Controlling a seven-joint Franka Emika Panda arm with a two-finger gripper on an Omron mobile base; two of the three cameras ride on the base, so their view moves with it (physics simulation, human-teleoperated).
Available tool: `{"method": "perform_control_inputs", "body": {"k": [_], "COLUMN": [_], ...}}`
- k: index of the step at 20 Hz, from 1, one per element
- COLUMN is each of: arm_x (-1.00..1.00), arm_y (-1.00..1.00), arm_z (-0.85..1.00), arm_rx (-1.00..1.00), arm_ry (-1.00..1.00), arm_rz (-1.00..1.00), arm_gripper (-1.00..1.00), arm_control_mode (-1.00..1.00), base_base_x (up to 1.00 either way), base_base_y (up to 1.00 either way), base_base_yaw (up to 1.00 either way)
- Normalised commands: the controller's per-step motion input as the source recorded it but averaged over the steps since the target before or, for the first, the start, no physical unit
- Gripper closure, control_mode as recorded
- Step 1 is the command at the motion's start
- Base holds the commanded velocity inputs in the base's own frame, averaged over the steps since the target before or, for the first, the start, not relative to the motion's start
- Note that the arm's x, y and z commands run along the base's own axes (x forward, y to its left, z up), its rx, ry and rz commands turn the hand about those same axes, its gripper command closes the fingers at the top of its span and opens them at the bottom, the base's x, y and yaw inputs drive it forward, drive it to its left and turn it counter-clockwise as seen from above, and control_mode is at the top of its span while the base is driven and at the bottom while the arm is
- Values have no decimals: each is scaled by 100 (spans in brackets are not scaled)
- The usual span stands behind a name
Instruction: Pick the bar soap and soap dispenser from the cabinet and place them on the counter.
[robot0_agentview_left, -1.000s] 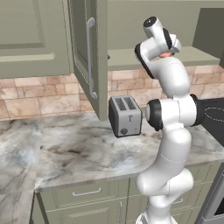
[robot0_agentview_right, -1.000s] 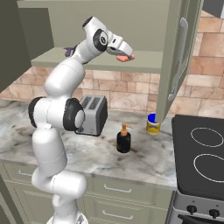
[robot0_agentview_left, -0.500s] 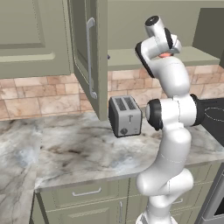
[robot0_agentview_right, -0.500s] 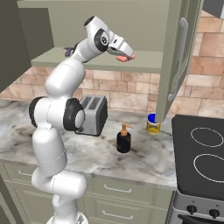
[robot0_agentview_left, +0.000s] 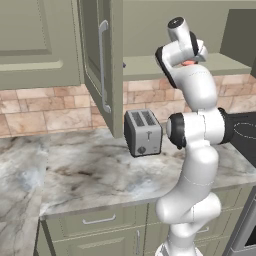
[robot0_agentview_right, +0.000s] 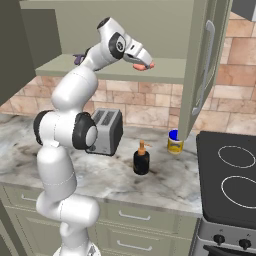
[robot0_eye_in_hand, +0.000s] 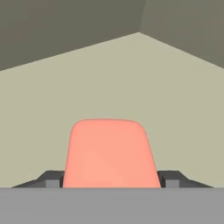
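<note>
The salmon-pink bar soap (robot0_eye_in_hand: 109, 153) lies flat on the shelf of the open olive-green cabinet (robot0_agentview_right: 170, 70). My gripper (robot0_eye_in_hand: 111, 181) reaches into the cabinet, its two dark fingertips (robot0_eye_in_hand: 53, 179) pressed against the soap's two sides. From the right base view the bar soap (robot0_agentview_right: 145, 66) pokes out past the gripper (robot0_agentview_right: 142, 63) over the shelf's front part. The left base view shows a sliver of the soap (robot0_agentview_left: 187, 63) behind the hand. A black soap dispenser (robot0_agentview_right: 141, 160) with an orange pump stands upright on the marbled counter (robot0_agentview_right: 165, 182), right of the toaster.
A silver toaster (robot0_agentview_right: 106, 131) stands on the counter under the shelf. A yellow jar with a blue lid (robot0_agentview_right: 174, 142) sits by the open cabinet door (robot0_agentview_right: 202, 70). A black stove (robot0_agentview_right: 232, 175) borders the counter on the right. Another open door (robot0_agentview_left: 102, 65) hangs left of the arm.
The fingers have drawn in against the sides of the bar soap. The arm and the soap have stayed almost where they were.
</note>
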Motion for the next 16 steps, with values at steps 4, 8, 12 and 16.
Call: {"method": "perform_control_inputs", "body": {"k": [4,8,12,16], "arm_x": [-3,-29,-33,-27], "arm_y": [0,1,5,1], "arm_z": [13,13,3,-7], "arm_rx": [1,0,0,0], "arm_ry": [0,0,0,0], "arm_rz": [-2,0,0,0], "arm_gripper": [100,100,100,100], "arm_control_mode": [-100,-100,-100,-100], "base_base_x": [0,0,0,0], "base_base_y": [0,0,0,0], "base_base_yaw": [0,0,0,0]}}
